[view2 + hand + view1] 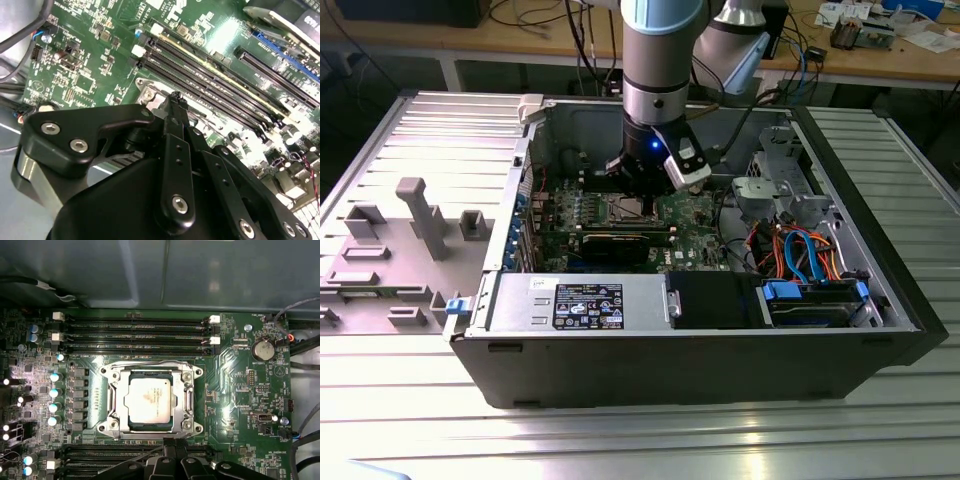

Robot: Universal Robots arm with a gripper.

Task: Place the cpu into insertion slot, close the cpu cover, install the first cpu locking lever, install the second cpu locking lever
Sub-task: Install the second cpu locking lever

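cpu [151,399] seated in slot [114,399] | cover [187,390] down over it | gripper [171,444] fingers closed, empty, just beside slot edge

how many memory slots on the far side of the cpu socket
4, as far as shows: long black memory slots stacked in parallel rows between the insertion slot holding the cpu and the case wall. More slots lie on the near side, partly hidden by the gripper.

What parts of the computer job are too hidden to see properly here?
- In the exterior view, the square socket with its silvery rim is partly hidden behind the black gripper.
- In the second wrist view, the gripper's own body blocks most of the socket; a silvery corner peeks out.
- In the first wrist view, the silver-grey square chip sits inside the metal frame plate, but whether the locking levers are latched is unclear.
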